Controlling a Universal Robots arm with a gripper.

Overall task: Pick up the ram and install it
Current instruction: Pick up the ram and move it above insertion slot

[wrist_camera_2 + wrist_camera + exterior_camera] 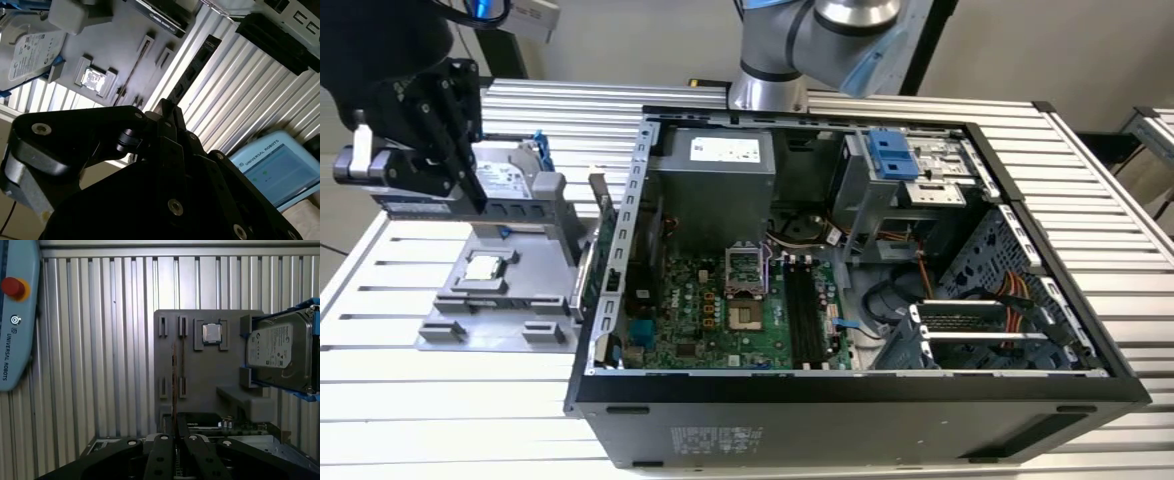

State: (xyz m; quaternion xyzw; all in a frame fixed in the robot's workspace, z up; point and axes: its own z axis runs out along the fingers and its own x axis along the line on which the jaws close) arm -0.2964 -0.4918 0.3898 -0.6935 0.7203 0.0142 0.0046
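Thin dark-green ram stick (174, 385), edge-up in grey plastic holder (200, 390), likely light, stiff, fragile: pinch its flat faces. The end effector (178, 437) looks shut.

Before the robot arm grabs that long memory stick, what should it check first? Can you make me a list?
1. Ram free to grab: ok. One stick stands on edge in the gray holder, another is in the gripper.
2. Gripper at the ram: ok. It already holds a stick.
3. Gripper empty: not ok, a ram stick shows in it in the first wrist view.
4. Jaws open: not ok, they look shut.
5. Case open: ok, the motherboard shows.
6. Memory slots free: ok, they look empty.
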